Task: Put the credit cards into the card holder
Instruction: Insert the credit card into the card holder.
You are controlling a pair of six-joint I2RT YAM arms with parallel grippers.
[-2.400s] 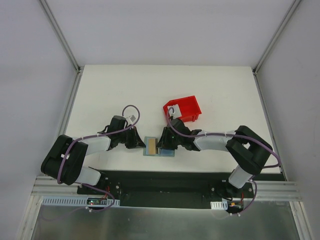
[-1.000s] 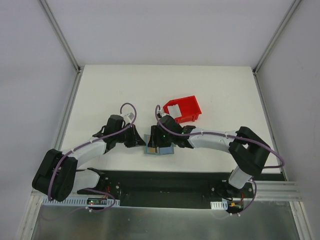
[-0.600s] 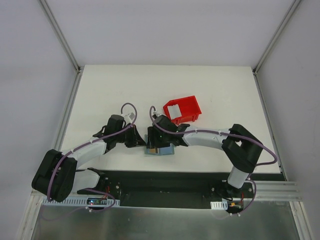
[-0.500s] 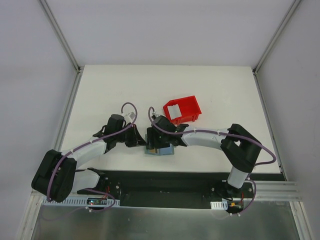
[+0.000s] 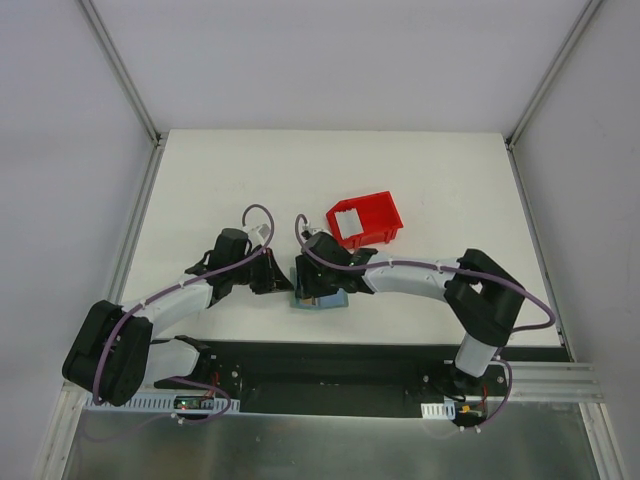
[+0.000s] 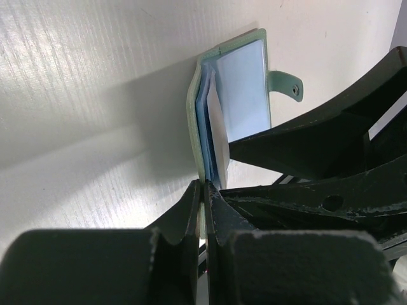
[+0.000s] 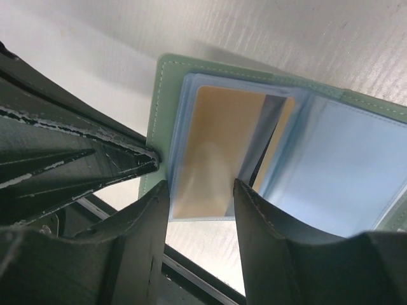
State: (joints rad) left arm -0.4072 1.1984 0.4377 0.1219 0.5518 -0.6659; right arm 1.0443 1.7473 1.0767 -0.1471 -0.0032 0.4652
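The grey-green card holder [image 5: 328, 300] lies open on the table near its front edge, its pale blue sleeves up. My left gripper [image 6: 204, 185] is shut on the holder's left edge [image 6: 198, 114]; the snap tab [image 6: 284, 82] sticks out on the far side. An orange-gold credit card [image 7: 213, 149] sits inside a clear blue sleeve of the holder [image 7: 159, 108]. My right gripper [image 7: 200, 206] is open, its two fingers [image 7: 149, 222] straddling the near end of that sleeve. In the top view the two grippers meet over the holder, left gripper [image 5: 276, 281], right gripper [image 5: 308, 288]. I cannot pick out a pale card.
A red plastic bin [image 5: 366, 219] with a pale label stands just behind the right arm. The black mounting rail [image 5: 330, 360] runs along the table's front edge, close to the holder. The left gripper's fingers [image 7: 82, 159] fill the left of the right wrist view.
My right gripper has moved left from the holder's right side to over its left half, now covering most of the holder from above. The left gripper has risen a little, still at the edge.
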